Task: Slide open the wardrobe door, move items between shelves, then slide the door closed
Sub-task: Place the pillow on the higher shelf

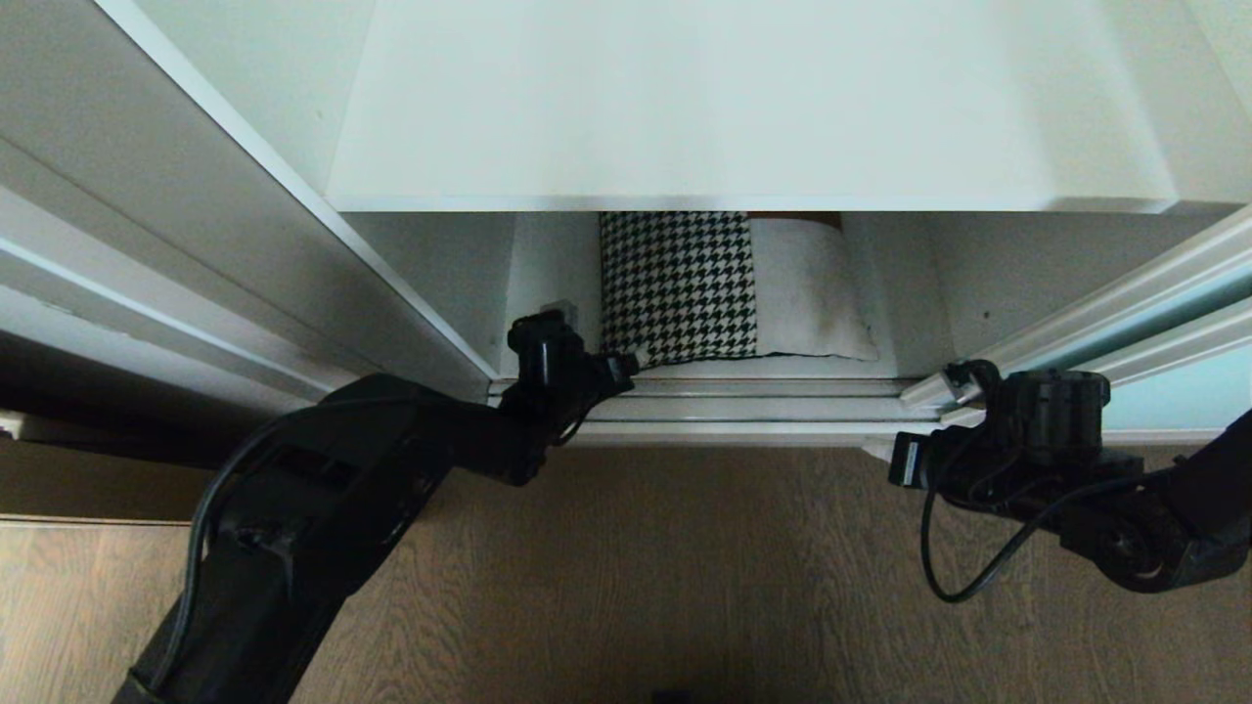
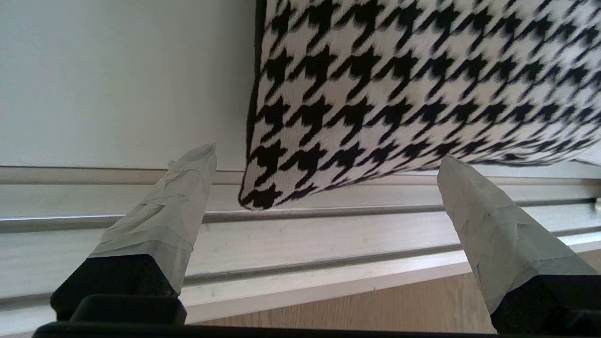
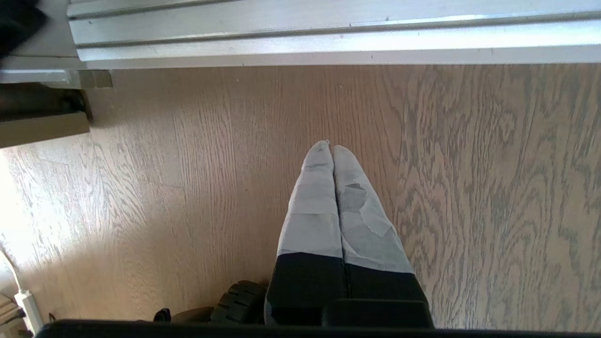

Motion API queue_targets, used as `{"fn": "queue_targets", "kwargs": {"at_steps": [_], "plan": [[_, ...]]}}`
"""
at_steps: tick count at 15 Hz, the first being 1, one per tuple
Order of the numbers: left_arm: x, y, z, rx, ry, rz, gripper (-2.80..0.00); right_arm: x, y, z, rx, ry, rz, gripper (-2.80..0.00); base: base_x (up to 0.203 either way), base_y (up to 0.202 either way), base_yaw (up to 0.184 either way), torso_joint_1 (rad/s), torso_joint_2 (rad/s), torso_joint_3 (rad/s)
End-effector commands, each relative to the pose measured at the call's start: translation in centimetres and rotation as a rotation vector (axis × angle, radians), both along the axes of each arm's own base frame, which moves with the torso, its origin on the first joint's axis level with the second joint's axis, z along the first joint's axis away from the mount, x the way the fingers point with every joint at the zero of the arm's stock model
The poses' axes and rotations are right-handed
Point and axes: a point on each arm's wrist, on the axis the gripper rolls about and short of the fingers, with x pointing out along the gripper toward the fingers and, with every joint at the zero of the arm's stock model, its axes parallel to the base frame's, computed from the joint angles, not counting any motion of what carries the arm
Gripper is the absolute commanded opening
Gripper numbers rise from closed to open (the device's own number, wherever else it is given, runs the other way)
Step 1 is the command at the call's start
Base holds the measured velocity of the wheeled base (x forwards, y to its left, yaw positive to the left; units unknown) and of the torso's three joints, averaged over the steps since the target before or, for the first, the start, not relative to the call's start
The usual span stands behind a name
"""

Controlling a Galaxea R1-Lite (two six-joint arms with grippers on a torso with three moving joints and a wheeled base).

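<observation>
The sliding wardrobe door (image 1: 1179, 396), frosted blue-green glass in a pale frame, stands pushed to the right, so the wardrobe is open. A cushion (image 1: 685, 288) (image 2: 399, 84), houndstooth on the left and cream on the right, lies on the bottom shelf (image 1: 812, 369) (image 2: 117, 84) under the upper shelf board (image 1: 743, 108). Its back part is hidden by that board. My left gripper (image 1: 594, 334) (image 2: 326, 157) is open wide just in front of the cushion's near left corner, not touching it. That corner pokes over the door track. My right gripper (image 1: 961, 389) (image 3: 329, 148) hangs shut and empty above the floor by the door's edge.
The ribbed metal door track (image 1: 763, 406) (image 2: 328, 244) (image 3: 328, 37) runs along the wardrobe's front. The white left side wall (image 1: 430, 293) stands close beside my left gripper. Wood-grain floor (image 1: 685, 567) lies in front. A wheel of my base (image 3: 239, 305) shows below the right gripper.
</observation>
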Motion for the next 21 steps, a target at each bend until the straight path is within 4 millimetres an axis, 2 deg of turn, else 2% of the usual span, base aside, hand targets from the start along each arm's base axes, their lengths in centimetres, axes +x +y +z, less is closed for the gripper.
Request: {"fn": "queue_targets", "kwargs": {"at_steps": [1,6,12,15,18,21], "plan": [[0.6,-0.3,-2.3,0.004,0.021,-0.010,0.00,-0.2,0.0,0.5,0.004,-0.015,0.003,-2.80,0.000,0.000,0.000,0.000,0.00,0.000],[1.2,-0.7,-4.2,0.012,0.032,-0.082,0.00,-0.8,-0.3,1.4,0.010,-0.029,0.005,-2.80,0.000,0.000,0.000,0.000,0.00,0.000],[1.2,-0.7,-4.3,0.030,-0.005,-0.141,0.00,-2.4,-0.4,3.5,0.013,0.004,0.029,-2.80,0.000,0.000,0.000,0.000,0.00,0.000],[1.2,-0.8,-3.6,0.064,-0.116,-0.141,0.00,-2.5,-0.8,3.1,0.014,0.014,0.029,-2.80,0.000,0.000,0.000,0.000,0.00,0.000],[1.1,-1.3,-4.3,0.136,-0.231,-0.136,0.00,-2.6,-1.4,3.2,0.024,0.012,0.030,-2.80,0.000,0.000,0.000,0.000,0.00,0.000],[0.9,-1.7,-4.7,0.142,-0.230,-0.145,0.00,-2.8,-1.5,3.1,0.027,0.014,0.038,-2.80,0.000,0.000,0.000,0.000,0.00,0.000]]}}
